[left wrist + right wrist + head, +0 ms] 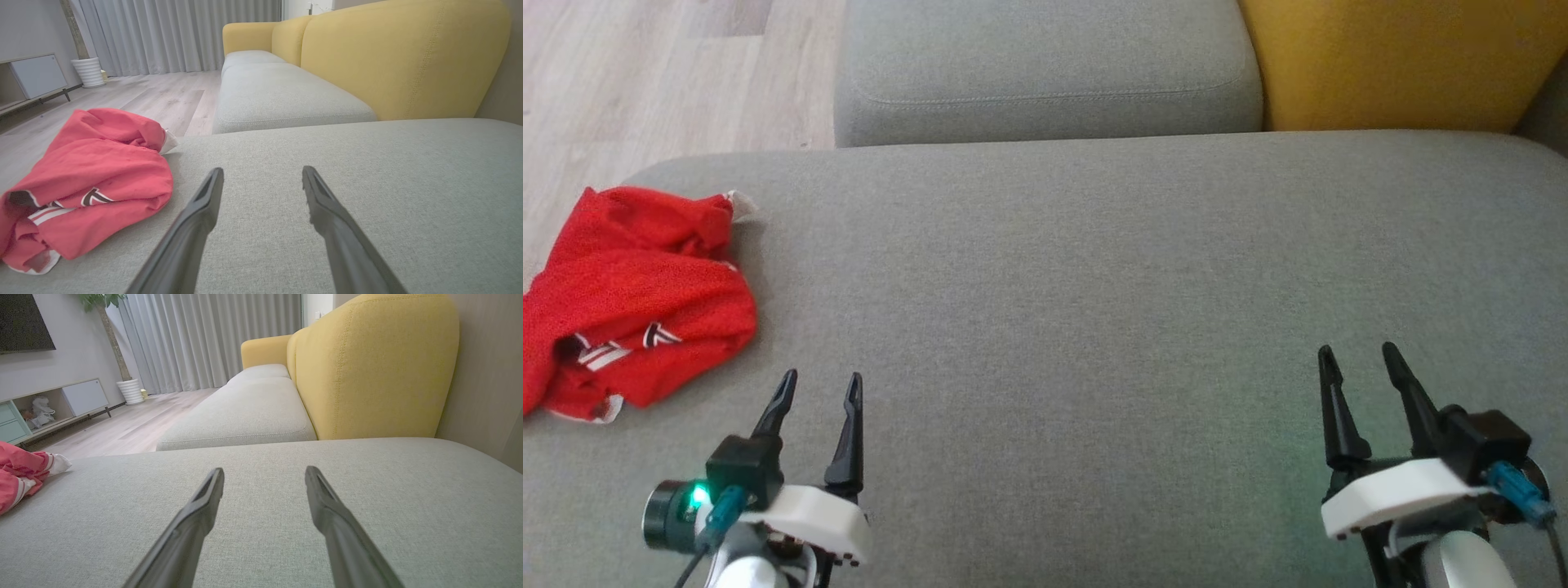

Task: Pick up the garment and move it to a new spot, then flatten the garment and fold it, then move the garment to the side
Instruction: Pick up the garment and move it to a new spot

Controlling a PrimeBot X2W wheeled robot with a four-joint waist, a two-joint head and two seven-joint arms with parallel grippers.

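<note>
A crumpled red garment (pixel 637 286) with white and black trim lies at the left edge of the grey sofa cushion (pixel 1094 269). In the left wrist view the garment (pixel 94 171) sits left of the fingers, and its edge (pixel 20 473) shows at the far left of the right wrist view. My left gripper (pixel 818 384) hovers open just right of and nearer than the garment, with nothing between its fingers. My right gripper (pixel 1357 355) stands open at the lower right over bare cushion, far from the garment.
A second grey seat cushion (pixel 1045 73) lies beyond, with a yellow backrest (pixel 1405 57) at the top right. Wooden floor (pixel 645 73) runs along the left past the cushion's edge. A low cabinet (pixel 57 404) and a white pot (pixel 88 71) stand across the room.
</note>
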